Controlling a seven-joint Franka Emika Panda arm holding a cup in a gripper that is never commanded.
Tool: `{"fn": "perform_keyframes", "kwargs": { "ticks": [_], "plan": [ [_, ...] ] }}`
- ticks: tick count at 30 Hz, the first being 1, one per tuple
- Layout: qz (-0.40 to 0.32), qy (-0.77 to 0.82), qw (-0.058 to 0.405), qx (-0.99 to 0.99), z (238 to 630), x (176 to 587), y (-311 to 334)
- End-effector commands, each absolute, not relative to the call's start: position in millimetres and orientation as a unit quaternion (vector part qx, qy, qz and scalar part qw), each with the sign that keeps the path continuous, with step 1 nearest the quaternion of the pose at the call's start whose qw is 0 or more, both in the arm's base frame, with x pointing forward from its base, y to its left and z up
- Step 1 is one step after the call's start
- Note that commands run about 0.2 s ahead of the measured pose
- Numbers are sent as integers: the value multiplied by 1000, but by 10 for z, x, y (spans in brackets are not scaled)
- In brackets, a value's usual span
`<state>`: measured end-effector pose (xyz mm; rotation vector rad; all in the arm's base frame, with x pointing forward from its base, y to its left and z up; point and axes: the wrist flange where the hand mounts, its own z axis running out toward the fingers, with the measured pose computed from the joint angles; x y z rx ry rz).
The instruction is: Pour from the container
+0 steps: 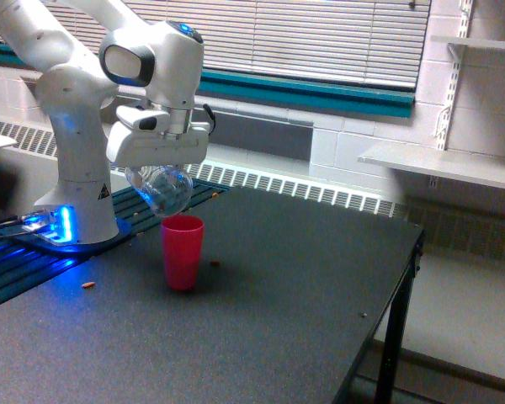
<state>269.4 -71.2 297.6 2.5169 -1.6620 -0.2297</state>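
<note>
The container (162, 189) is a clear rounded jar, tipped over with its mouth down toward the exterior view's right. It hangs just above a red cup (183, 252) that stands upright on the dark table (286, 303). My gripper (156, 168) is shut on the container from above; its fingers are mostly hidden under the white hand. The jar looks see-through with no brown contents visible inside.
The arm's white base (76, 194) stands on a blue-lit mat at the exterior view's left. Small brown bits lie on the table beside the cup (214, 263) and farther left (87, 284). The table's edge runs along the right (404, 278).
</note>
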Motion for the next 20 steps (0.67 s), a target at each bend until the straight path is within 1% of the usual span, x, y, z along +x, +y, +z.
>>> {"fn": "perform_keyframes", "kwargs": {
  "ticks": [1, 20],
  "plan": [
    [-82, -539, 61, 836, 2892, 2651, -645],
    [-65, -542, 61, 835, 2910, 2639, -635]
  ]
}}
